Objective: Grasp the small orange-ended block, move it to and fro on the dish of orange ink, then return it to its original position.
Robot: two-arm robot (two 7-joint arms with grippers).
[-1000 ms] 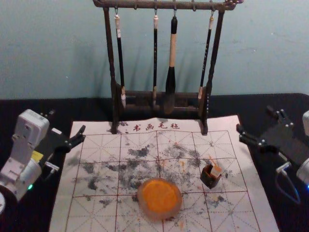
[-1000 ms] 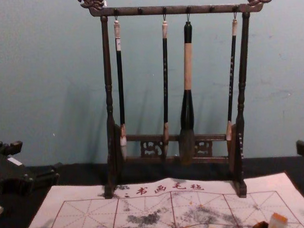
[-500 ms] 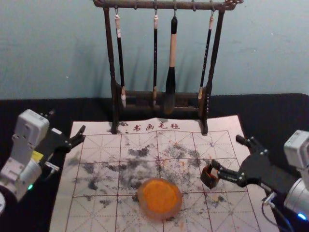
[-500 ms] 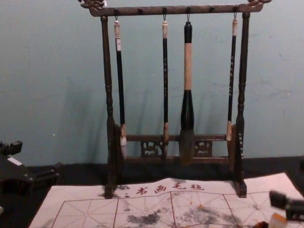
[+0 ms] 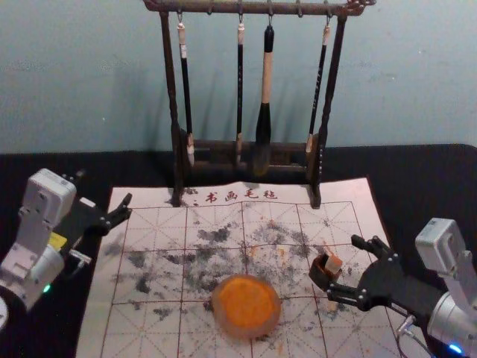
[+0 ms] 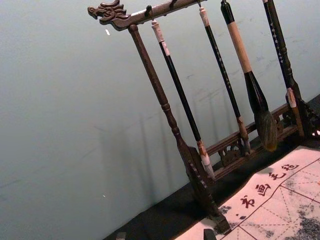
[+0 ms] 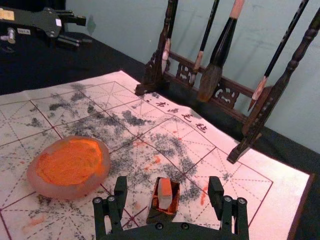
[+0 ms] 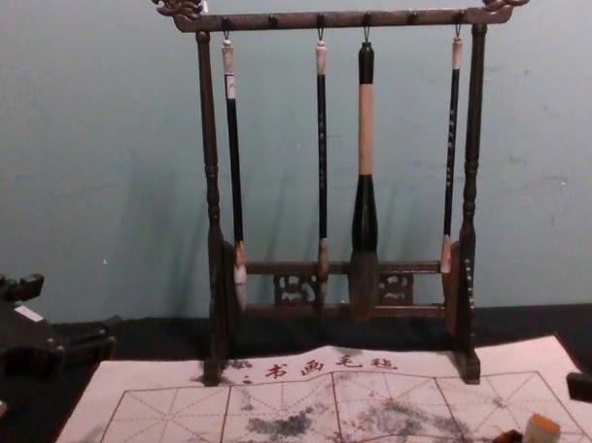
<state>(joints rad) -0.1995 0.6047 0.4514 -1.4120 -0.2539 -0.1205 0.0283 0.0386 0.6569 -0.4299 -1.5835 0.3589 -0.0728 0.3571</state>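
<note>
There are four brushes (image 5: 266,82), one rack (image 5: 216,7), one mat (image 5: 149,339), one ink dish (image 5: 243,333), one block (image 5: 333,264), one holder (image 5: 319,277), one left gripper (image 5: 106,190) and one right gripper (image 5: 343,266).

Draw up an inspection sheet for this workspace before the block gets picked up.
Surface: dark tabletop, gridded sheet with black and orange stains.
Job's things: block orange end up in small dark holder; ink dish on the sheet.
Clutter: brush rack, four brushes hanging.
Grippers: right hand open, fingers either side of the block; left hand open by the sheet's left edge.
Cables: one at the right wrist.
Surroundings: blue-grey wall behind.
</note>
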